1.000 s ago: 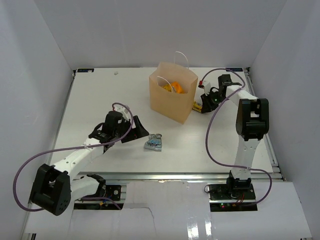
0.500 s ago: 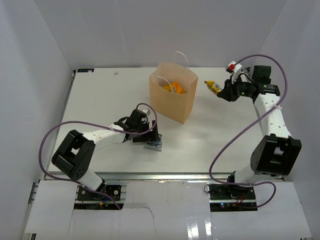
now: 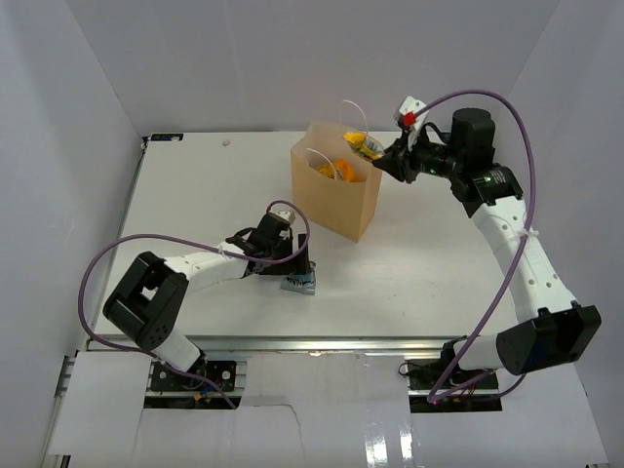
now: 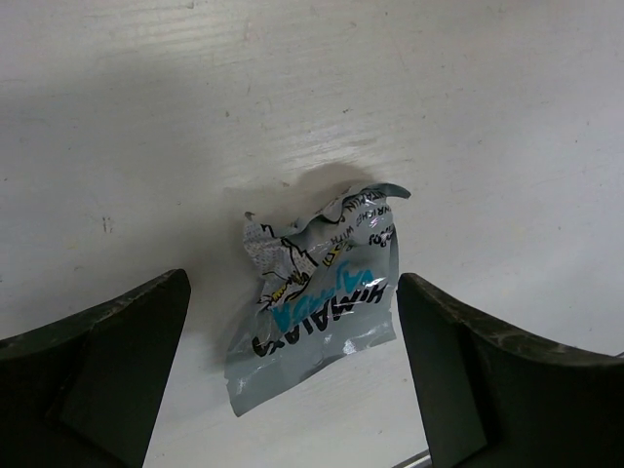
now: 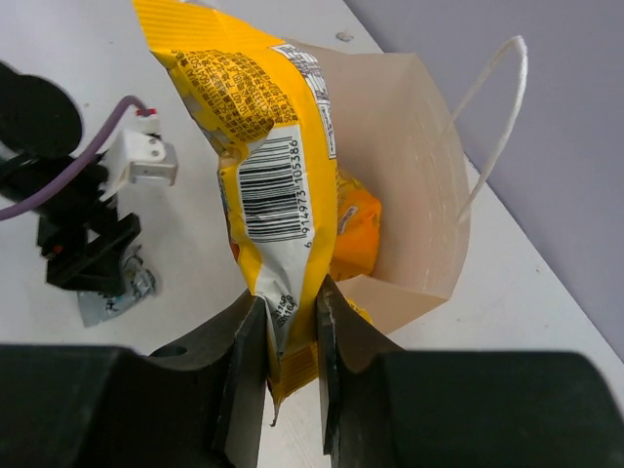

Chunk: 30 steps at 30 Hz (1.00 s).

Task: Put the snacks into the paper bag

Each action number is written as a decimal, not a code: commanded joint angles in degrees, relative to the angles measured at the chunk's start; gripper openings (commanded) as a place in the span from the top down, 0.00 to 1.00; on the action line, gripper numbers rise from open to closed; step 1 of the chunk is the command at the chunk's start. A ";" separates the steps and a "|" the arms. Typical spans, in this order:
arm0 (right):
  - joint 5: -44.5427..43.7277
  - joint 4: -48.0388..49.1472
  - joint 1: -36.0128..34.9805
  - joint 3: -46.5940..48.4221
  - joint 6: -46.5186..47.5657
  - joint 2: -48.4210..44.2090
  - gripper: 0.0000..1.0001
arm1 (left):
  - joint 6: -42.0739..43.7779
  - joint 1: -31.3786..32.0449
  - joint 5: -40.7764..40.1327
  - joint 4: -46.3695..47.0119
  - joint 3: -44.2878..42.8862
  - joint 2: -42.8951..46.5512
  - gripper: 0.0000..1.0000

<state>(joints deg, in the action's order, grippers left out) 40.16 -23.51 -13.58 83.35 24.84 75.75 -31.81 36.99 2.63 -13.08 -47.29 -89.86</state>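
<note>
The right gripper (image 5: 290, 304), pinching the yellow packet (image 5: 263, 146), should release it centred over the paper bag (image 5: 419, 195); the left gripper (image 4: 292, 322) is wide open.

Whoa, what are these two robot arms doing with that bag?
They are filling the paper bag with snacks. The right pincer is shut on a yellow packet and holds it at the bag's open top. Orange bags already lie inside. The left pincer is wide open, low over a grey-blue pack on the table, with a finger on each side, not gripping it yet.
</note>
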 commanded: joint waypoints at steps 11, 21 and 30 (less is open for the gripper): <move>-16.17 9.62 -7.95 8.06 -11.31 11.01 0.43 | -2.64 0.10 -0.26 -0.10 5.54 7.33 0.02; -8.27 6.11 -4.62 1.66 -4.54 2.13 0.11 | -1.94 0.18 2.99 0.95 3.70 3.12 0.21; -1.67 5.05 8.65 -10.22 -5.86 -5.69 0.11 | -1.41 0.45 5.10 0.95 1.76 0.04 0.59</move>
<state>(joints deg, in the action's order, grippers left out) 35.18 -17.82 -7.25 75.77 18.65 71.29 -33.67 37.06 6.20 -11.55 -44.38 -89.54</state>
